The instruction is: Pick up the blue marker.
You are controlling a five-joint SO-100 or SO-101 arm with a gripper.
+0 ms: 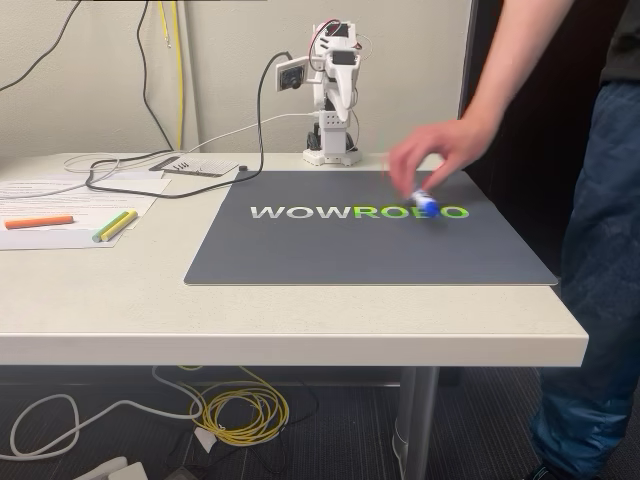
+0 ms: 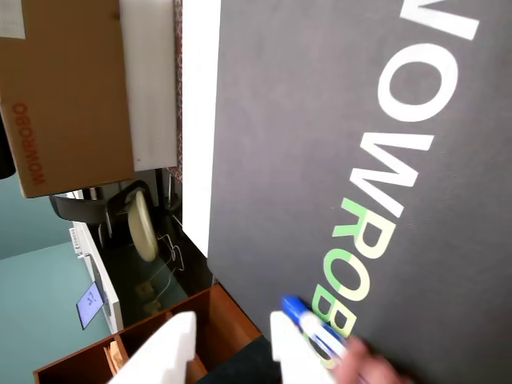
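Blurred person's hand (image 1: pixel 432 152) half-hides the blue marker (image 1: pixel 426 202) on the mat's (image 1: pixel 330 250) lettering; my tool (image 2: pixel 232 352), cut off below, fingers apart, empty.

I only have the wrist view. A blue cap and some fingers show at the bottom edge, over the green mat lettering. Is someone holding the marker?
Observer: Yes. In the fixed view a person standing at the table's right end reaches in; their hand has the blue marker on the mat.
Operator: Where is my arm relative to it?
Observer: The arm is folded upright behind the mat's far edge, apart from the marker.
Operator: Any other pens around?
Observer: An orange highlighter and yellow-green highlighters lie on papers left of the mat.
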